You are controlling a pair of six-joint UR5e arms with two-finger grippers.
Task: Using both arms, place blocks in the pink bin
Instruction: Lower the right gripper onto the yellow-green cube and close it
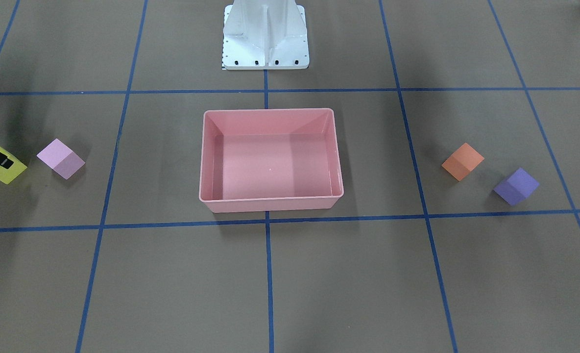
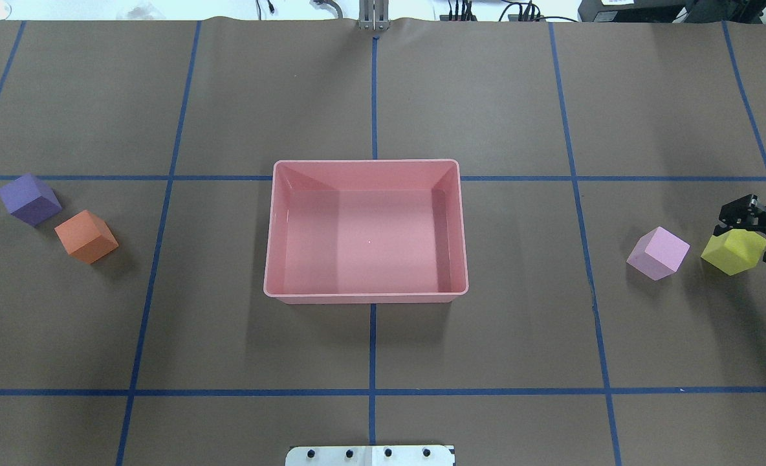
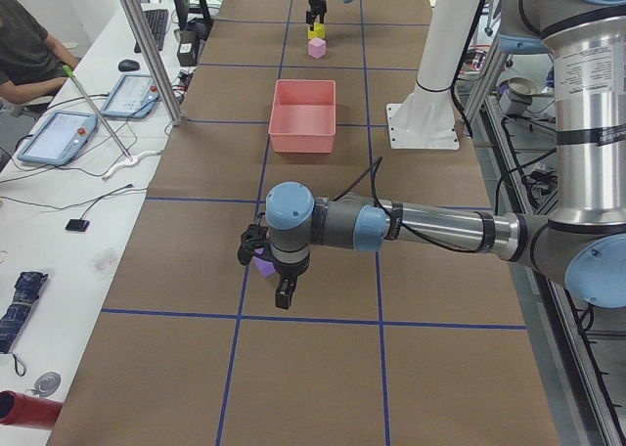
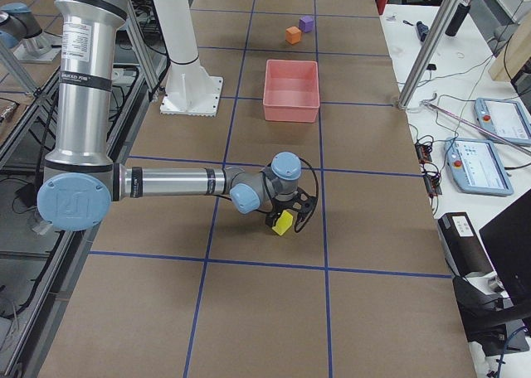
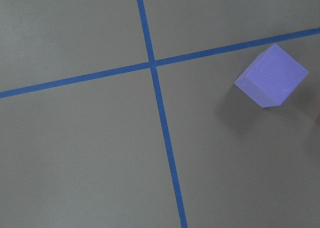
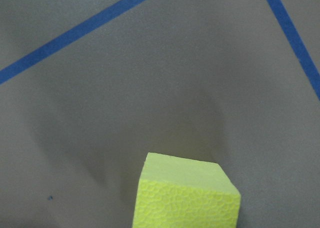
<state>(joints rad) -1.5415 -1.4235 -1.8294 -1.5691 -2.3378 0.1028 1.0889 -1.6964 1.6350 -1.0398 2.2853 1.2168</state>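
Yellow-first: holds right gripper open over yellow block (image 2: 735, 254) for carrying to pink bin (image 2: 367, 160) well beyond it; hangs left gripper (image 3: 266, 270) near purple block (image 5: 271, 75), also open.

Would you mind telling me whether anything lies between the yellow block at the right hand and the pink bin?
Yes: the light pink block lies on the table directly between the yellow block, at the right hand, and the pink bin. Nothing else shows on that line; lifting over it should probably avoid contact.
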